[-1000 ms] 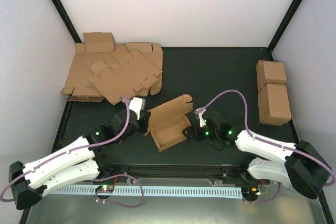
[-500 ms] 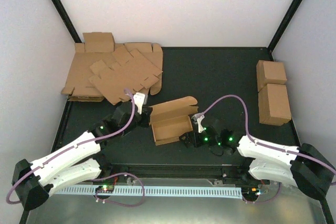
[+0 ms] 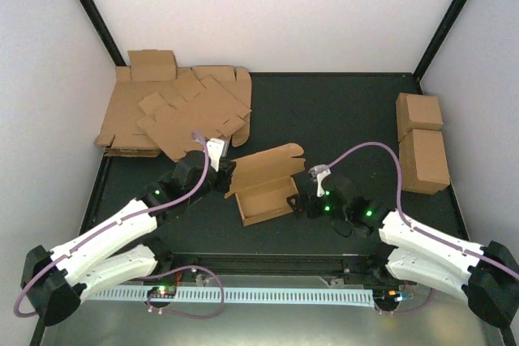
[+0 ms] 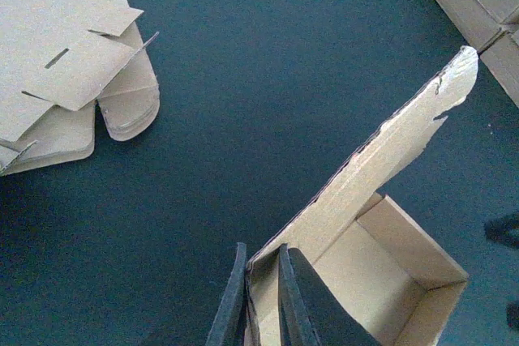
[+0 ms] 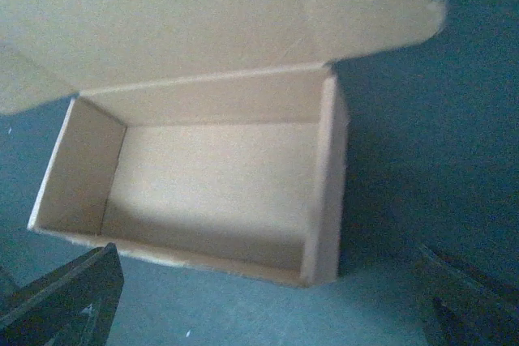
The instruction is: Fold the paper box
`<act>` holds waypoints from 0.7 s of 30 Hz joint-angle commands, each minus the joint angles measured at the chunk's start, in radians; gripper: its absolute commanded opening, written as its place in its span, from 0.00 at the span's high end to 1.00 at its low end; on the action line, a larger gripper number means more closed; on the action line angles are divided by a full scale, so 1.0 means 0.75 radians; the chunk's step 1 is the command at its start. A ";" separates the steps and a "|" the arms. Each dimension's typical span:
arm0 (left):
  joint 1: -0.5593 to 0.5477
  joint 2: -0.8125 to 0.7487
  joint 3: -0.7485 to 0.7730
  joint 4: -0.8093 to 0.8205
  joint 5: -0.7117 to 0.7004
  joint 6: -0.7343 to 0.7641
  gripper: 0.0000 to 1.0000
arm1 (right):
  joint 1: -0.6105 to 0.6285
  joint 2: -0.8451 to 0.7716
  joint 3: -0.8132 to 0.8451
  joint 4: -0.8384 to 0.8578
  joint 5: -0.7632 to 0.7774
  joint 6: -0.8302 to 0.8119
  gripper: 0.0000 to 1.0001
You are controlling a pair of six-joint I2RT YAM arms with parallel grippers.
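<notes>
Now, the box [image 3: 263, 186] looks light, bendy: left tool [image 4: 261, 263] pinches the lid's end, right tool [image 5: 263, 281] gapes empty. Take stiff walls, not flaps.

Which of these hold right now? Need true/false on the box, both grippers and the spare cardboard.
1. The paper box has its lid up and nothing inside. True.
2. The left gripper is shut on the lid of the paper box. True: the left wrist view shows cardboard between its fingers.
3. The right gripper is clamped on the lid. False: it is open, its fingers spread wide, and it sits off the box's right end with nothing between them.
4. The two closed cuboids sit on the left arm's side. False: they are at the right edge of the table; the heap of flat sheets is at the far left.
</notes>
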State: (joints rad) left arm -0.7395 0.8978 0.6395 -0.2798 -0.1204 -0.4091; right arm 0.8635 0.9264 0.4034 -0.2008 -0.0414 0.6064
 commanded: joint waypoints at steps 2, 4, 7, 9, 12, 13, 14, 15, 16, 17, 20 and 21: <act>0.028 -0.009 0.067 0.034 0.050 0.038 0.87 | -0.138 -0.035 0.097 -0.105 0.015 -0.137 0.00; 0.032 -0.009 0.070 0.035 0.055 0.042 0.87 | -0.189 -0.012 0.125 -0.114 -0.014 -0.155 0.01; 0.035 -0.012 0.077 0.034 0.065 0.046 0.87 | -0.246 0.018 0.157 -0.107 -0.043 -0.172 0.01; 0.035 -0.013 0.079 0.029 0.072 0.048 0.87 | -0.295 0.026 0.172 -0.105 -0.050 -0.179 0.00; 0.037 -0.014 0.082 0.015 0.083 0.051 0.87 | -0.360 0.018 0.194 -0.137 0.034 -0.145 0.00; 0.037 -0.015 0.081 0.011 0.086 0.051 0.87 | -0.377 0.005 0.190 -0.120 0.018 -0.172 0.01; 0.037 -0.015 0.082 0.008 0.088 0.051 0.87 | -0.391 -0.014 0.179 -0.091 -0.006 -0.196 0.01; 0.037 -0.016 0.081 0.006 0.090 0.051 0.87 | -0.398 -0.039 0.160 -0.050 -0.030 -0.222 0.00; 0.037 -0.015 0.081 0.005 0.091 0.052 0.87 | -0.401 -0.065 0.125 0.002 -0.054 -0.258 0.02; 0.037 -0.015 0.082 0.004 0.090 0.053 0.87 | -0.403 -0.094 0.101 0.053 -0.086 -0.290 0.05; 0.041 -0.013 0.084 0.004 0.092 0.056 0.87 | -0.403 -0.117 0.088 0.128 -0.131 -0.373 0.10; 0.040 -0.012 0.086 0.003 0.093 0.058 0.87 | -0.403 -0.098 0.095 0.141 -0.157 -0.406 0.10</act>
State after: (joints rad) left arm -0.7189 0.8967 0.6537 -0.2832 -0.0727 -0.3843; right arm 0.5655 0.8536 0.4789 -0.2008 -0.0906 0.4107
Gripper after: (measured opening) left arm 0.133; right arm 0.908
